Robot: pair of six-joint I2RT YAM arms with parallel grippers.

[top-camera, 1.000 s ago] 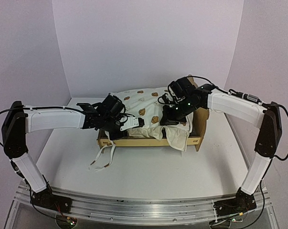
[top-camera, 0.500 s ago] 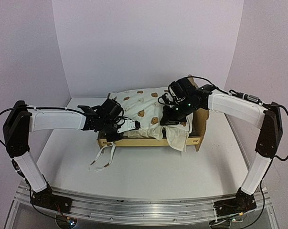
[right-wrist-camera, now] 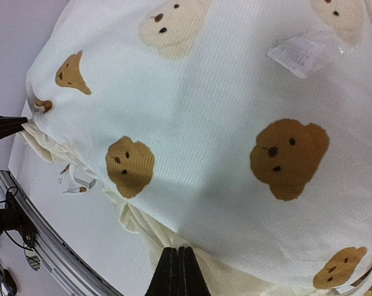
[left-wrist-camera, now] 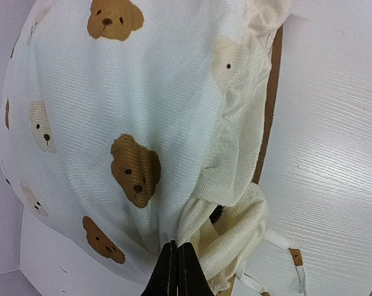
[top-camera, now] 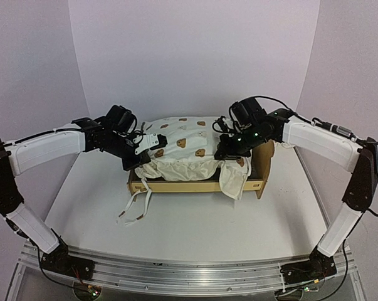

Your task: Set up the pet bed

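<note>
Fingers (left-wrist-camera: 167,279) on cushion (left-wrist-camera: 111,92) (white table (top-camera: 195,219), walls (top-camera: 195,56))

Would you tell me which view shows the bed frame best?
Top external: the frame shows its front rail and right end. Left wrist shows only a brown sliver beside the cushion; right wrist shows mostly cushion.

A white table (top-camera: 195,226) with a faint wood grain carries everything, closed in by pale walls (top-camera: 195,56) at the back and both sides. The pet bed (top-camera: 189,186) stands on it toward the back, its plywood front rail facing the near edge and its taller headboard end to the right. From the cushion (top-camera: 182,135) on the frame, 2 thin cream ties (top-camera: 133,210) with brown marks trail off the front left corner and lie loose on the table. A metal rail (top-camera: 189,271) along the near edge holds 2 arm bases (top-camera: 66,262).
</note>
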